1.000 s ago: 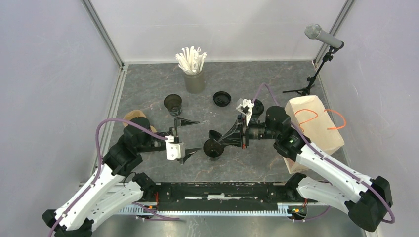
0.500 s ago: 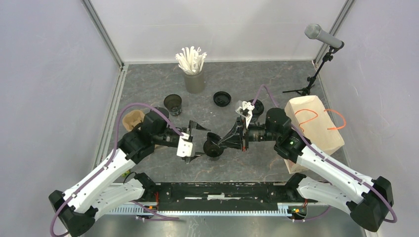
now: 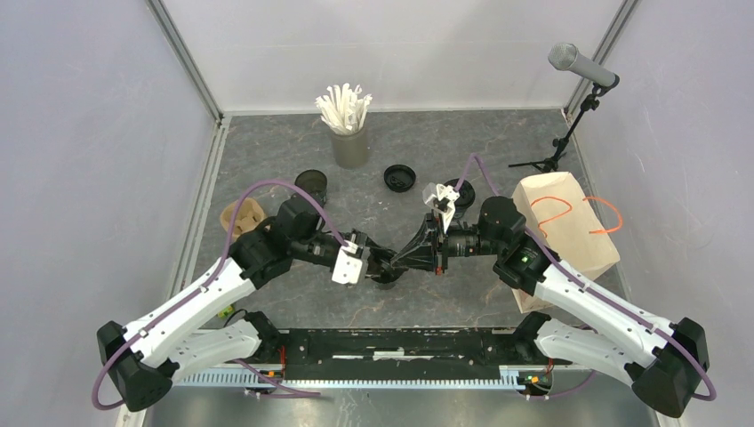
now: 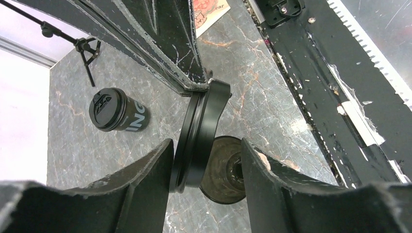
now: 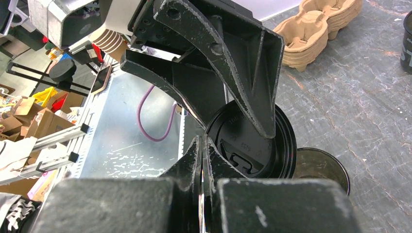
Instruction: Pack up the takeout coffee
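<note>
My right gripper (image 5: 201, 150) is shut on the rim of a round black lid (image 5: 252, 145) and holds it on edge above an open black cup (image 5: 320, 167). In the left wrist view the lid (image 4: 201, 126) stands between the fingers of my left gripper (image 4: 206, 145). It lies close against one finger, with a gap to the other (image 4: 272, 189). The open cup (image 4: 226, 170) sits just below. At mid-table both grippers meet, left (image 3: 373, 265) and right (image 3: 400, 260). A lidded cup (image 4: 114, 110) stands further back.
A grey cup of white straws (image 3: 349, 133) stands at the back. Another open black cup (image 3: 311, 185) and a loose lid (image 3: 400, 178) sit near it. Brown cup carriers (image 3: 242, 216) lie left, a paper bag (image 3: 565, 236) right, a microphone stand (image 3: 578, 67) far right.
My left arm has swung right from the carriers to the lid, and its jaws have narrowed around it. The right gripper has kept hold of the lid, barely shifting.
</note>
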